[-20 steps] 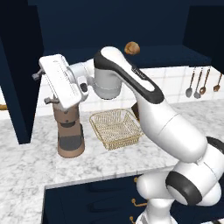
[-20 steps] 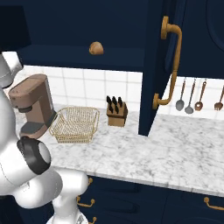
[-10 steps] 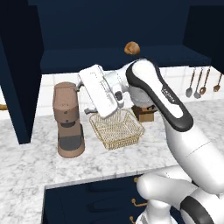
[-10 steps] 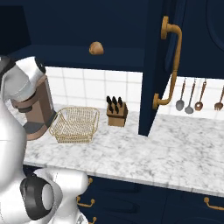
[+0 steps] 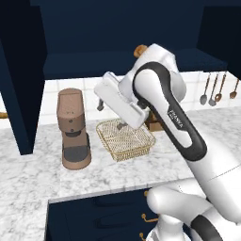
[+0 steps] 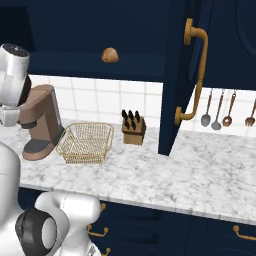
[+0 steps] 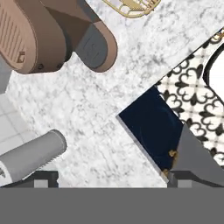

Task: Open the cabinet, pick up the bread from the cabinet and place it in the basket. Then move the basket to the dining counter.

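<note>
Golden-brown and small, the bread [image 6: 110,55] sits on the shelf inside the cabinet [image 6: 80,35], whose doors stand open; the right door [image 6: 182,75] swings out over the counter [image 6: 200,170] with its long curved brass handle [image 6: 195,75] facing the room. In the left base view the bread [image 5: 140,50] peeks out just behind the white arm's upper joint. Below the shelf, the basket [image 6: 86,142] of golden wire mesh rests on the marble counter, between the brown coffee machine [image 6: 40,122] and a wooden knife block [image 6: 133,130], apart from both. From the left base view the basket [image 5: 124,139] lies right of the coffee machine [image 5: 73,127], and the robot's hand hangs tilted above the basket's rear left corner, with the pincer [image 5: 111,116] pointing down and left toward the space between machine and basket. The hand view looks down on marble, with the coffee machine [image 7: 48,35] at the top left, a corner of the basket [image 7: 131,6] at the top edge, and the two dark fingertips [image 7: 46,179] set far apart at the bottom, so the pincer is wide open and holds nothing. Ladles and spoons [image 6: 220,112] hang on the tiled wall to the right.
</note>
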{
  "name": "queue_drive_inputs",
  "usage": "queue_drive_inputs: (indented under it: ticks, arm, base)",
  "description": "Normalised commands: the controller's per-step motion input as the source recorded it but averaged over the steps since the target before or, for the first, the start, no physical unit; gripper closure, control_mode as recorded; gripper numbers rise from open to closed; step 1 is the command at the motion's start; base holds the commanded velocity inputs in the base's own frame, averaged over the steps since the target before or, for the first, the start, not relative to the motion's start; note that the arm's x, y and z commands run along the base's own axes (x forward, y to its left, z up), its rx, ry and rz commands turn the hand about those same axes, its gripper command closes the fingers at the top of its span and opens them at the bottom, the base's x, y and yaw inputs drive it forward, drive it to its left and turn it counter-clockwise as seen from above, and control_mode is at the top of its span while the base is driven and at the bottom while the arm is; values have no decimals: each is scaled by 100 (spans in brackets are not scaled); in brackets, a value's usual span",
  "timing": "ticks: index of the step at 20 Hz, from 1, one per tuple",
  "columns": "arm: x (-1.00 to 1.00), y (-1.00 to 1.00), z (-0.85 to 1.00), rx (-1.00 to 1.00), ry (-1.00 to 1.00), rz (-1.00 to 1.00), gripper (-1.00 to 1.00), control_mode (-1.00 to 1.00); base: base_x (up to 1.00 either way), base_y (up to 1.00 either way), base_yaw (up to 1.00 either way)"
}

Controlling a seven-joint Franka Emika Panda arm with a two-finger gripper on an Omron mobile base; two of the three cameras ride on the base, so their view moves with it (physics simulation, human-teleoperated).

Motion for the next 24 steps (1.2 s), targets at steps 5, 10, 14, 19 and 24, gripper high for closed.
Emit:
queue_drive_inputs:
  ticks: [5, 10, 14, 19, 24]
  arm:
    - [-5, -82, -18, -66, -16, 17, -100, -100]
    - [-5, -80, -16, -56, -16, 45, -100, -100]
    - [17, -82, -54, -14, -13, 52, -100, -100]
    - [9, -90, -22, 6, -23, 44, -100, -100]
    - [20, -30, 6, 2, -20, 12, -100, -100]
  base:
    - [0, 0, 0]
    - [0, 0, 0]
    - [0, 0, 0]
    - [0, 0, 0]
    - [0, 0, 0]
